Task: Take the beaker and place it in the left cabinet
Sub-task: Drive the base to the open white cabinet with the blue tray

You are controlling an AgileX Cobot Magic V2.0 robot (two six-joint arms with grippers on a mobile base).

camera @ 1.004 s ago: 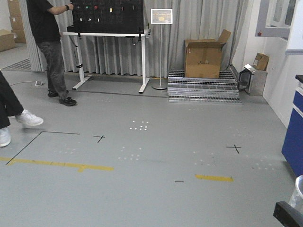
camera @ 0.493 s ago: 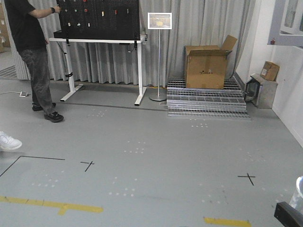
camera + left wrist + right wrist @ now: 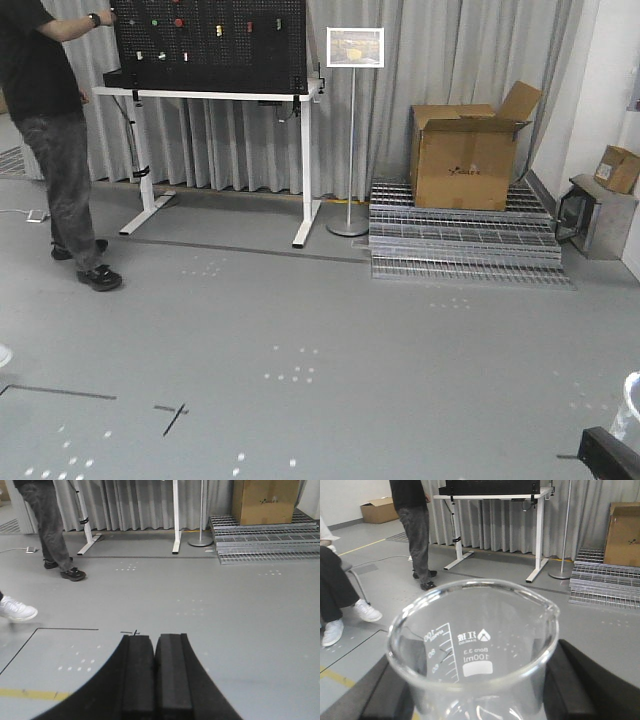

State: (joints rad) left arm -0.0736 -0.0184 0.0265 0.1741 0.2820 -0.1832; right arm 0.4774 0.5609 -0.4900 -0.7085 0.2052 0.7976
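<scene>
Over the floor (image 3: 600,630), right jaws clasping beaker (image 3: 472,652)

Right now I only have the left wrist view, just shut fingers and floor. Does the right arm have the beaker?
Observer: Yes, the beaker stands upright between the fingers of the right gripper.
Operator: Anything in it?
Observer: It looks empty; the print on it reads 100ml.
Operator: Whose white shoe is at my picture's left edge?
Observer: Likely that of a seated person, who shows in the right wrist view.
</scene>
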